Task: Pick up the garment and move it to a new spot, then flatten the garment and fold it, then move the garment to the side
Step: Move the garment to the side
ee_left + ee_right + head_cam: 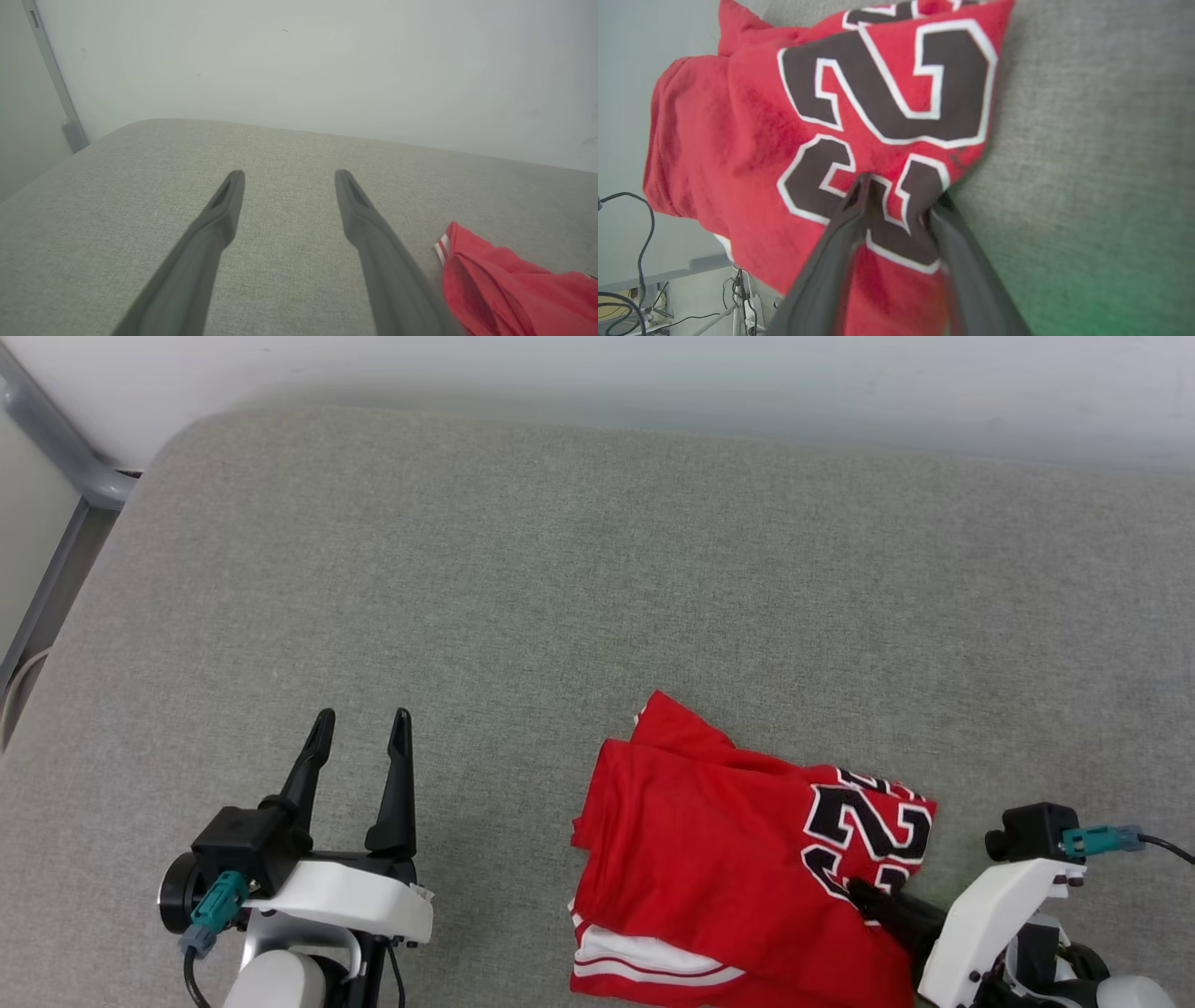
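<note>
1. Right gripper (pixel 896 200): fingers straddle the edge of the folded red jersey (pixel 709 840), at its black number (pixel 887 93); whether they clamp it cannot be told.
2. Left gripper (pixel 359 721): fingers apart, empty, with the jersey off to its right.
3. Grey cushion (pixel 560 569) stretches beyond both.

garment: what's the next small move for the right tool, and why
Probably close the right tool fully on the garment. Its fingers straddle the folded edge by the black number, with fabric between them but not visibly pinched. The left tool is held open above bare cushion, apart from the cloth.
</note>
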